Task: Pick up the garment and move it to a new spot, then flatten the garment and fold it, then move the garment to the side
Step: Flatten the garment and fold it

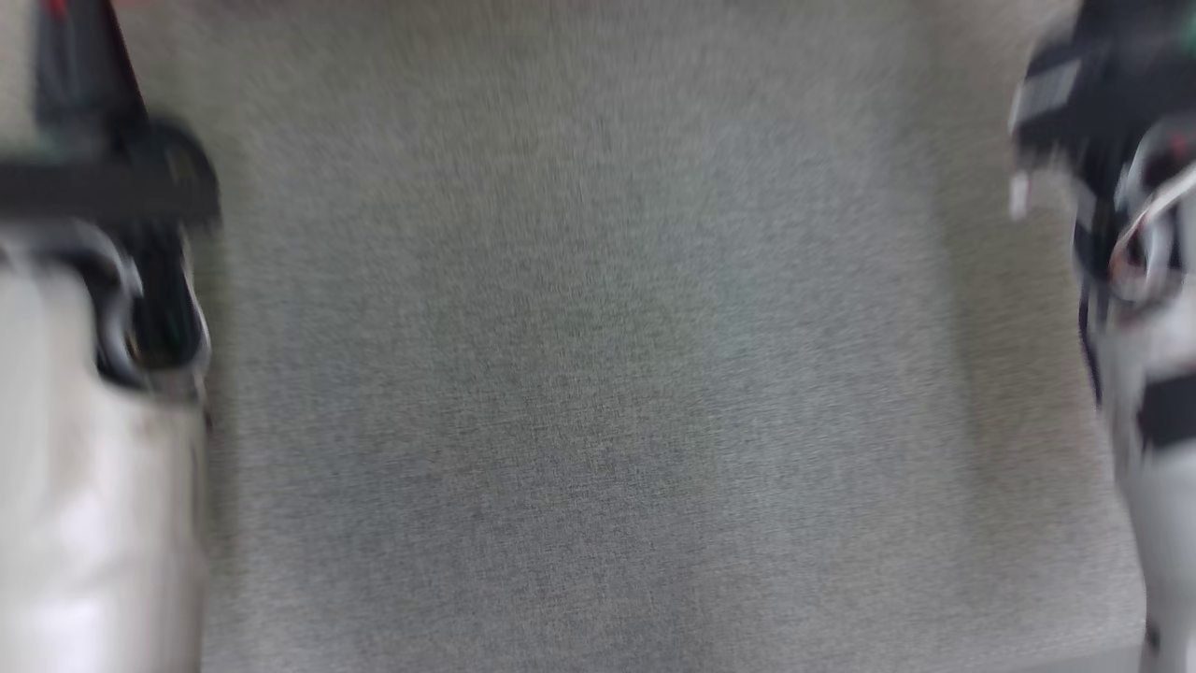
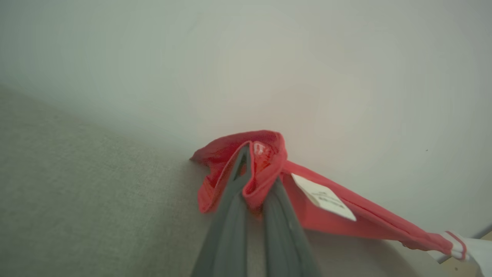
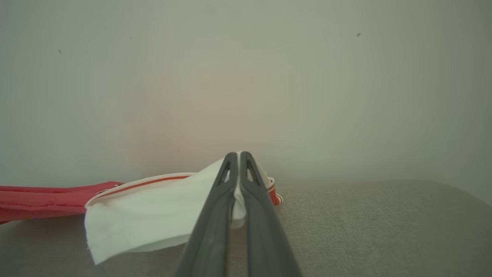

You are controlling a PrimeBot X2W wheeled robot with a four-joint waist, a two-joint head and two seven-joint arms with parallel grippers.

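The left gripper (image 2: 256, 169) is pressed together on the red section of the garment (image 2: 346, 223); the right gripper (image 3: 238, 159) is clamped on its white section.

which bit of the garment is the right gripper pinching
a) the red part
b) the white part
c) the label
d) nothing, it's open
b: the right gripper is shut on the white end of the garment, with the red cloth further along.
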